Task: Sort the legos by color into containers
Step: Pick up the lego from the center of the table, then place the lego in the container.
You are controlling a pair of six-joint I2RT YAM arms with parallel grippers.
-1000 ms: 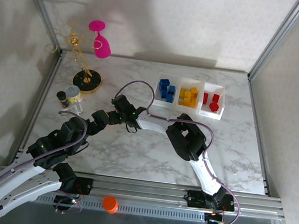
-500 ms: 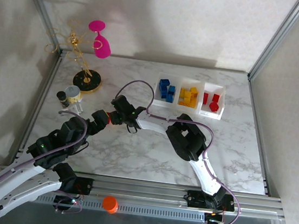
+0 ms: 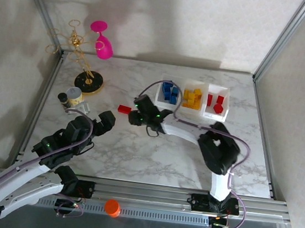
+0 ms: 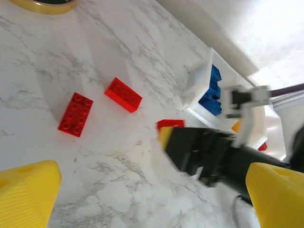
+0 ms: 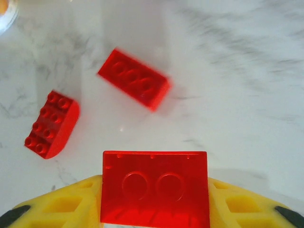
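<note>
My right gripper (image 3: pixel 132 114) is shut on a translucent red lego (image 3: pixel 123 109), which sits crosswise between its yellow fingers (image 5: pixel 61 204) above the marble. Below it two more red legos (image 5: pixel 134 79) (image 5: pixel 51 123) lie loose on the table. In the left wrist view these same bricks (image 4: pixel 123 94) (image 4: pixel 76 114) lie ahead of my left gripper (image 4: pixel 152 199), which is open with nothing between its fingers. The containers (image 3: pixel 226 109) stand in a row at the back right, holding blue legos (image 3: pixel 170 92), yellow legos (image 3: pixel 193 99) and red legos (image 3: pixel 216 104).
A small round tin (image 3: pixel 74 95), a gold wire stand (image 3: pixel 87 79) and a pink goblet (image 3: pixel 102 42) crowd the back left corner. An orange cap (image 3: pixel 111 207) lies on the rail in front of the arm bases. Metal frame posts line both sides.
My right gripper has shut on the red lego and pulled to the right, away from the left gripper; its elbow has swung right too. The left arm has barely moved.
</note>
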